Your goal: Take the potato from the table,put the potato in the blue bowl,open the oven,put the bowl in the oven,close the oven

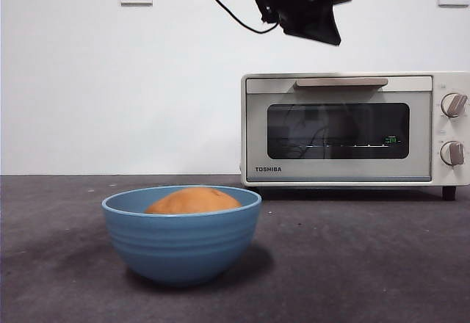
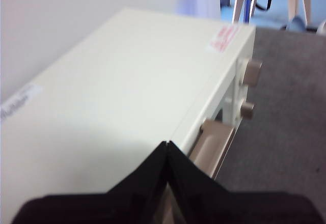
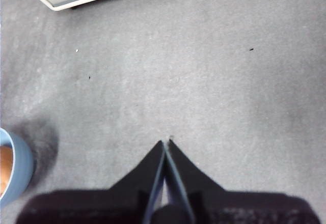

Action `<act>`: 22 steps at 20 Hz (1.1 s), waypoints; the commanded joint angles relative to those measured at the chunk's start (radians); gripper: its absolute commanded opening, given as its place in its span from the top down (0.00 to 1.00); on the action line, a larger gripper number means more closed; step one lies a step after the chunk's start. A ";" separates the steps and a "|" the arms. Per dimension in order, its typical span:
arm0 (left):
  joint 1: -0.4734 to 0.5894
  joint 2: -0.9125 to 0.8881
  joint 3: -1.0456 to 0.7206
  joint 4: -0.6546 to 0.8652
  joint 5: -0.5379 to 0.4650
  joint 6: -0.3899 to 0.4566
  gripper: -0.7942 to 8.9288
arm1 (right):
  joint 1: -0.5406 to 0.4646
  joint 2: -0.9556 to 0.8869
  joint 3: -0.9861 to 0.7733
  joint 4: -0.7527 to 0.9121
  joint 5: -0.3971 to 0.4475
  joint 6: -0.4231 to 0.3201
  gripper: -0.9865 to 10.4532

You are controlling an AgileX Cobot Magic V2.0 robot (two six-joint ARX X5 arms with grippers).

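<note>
Above the TOSHIBA toaster oven (image 1: 352, 128), the left gripper (image 1: 323, 15) is hovering, jaws pressed together; potato (image 1: 193, 201) is sitting in the blue bowl (image 1: 181, 238) on the bench (image 1: 367, 264). It should hook the handle (image 1: 341, 82) squarely, pulling gently.

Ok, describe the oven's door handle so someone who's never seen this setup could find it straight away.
Find the cream oven at the back of the grey table, behind the blue bowl. Its handle is the beige bar across the top of the dark glass door, unlike the two round knobs at the side.
</note>
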 commanded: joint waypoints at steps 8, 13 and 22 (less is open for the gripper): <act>0.012 0.065 -0.003 -0.064 -0.024 0.027 0.92 | -0.001 0.000 -0.008 0.013 -0.003 0.000 0.92; 0.016 0.068 -0.003 -0.119 -0.024 0.025 0.92 | -0.001 0.000 -0.008 0.013 -0.003 0.000 0.92; 0.014 0.068 -0.003 -0.282 -0.019 -0.012 0.92 | -0.001 0.000 -0.008 0.012 -0.005 0.002 0.92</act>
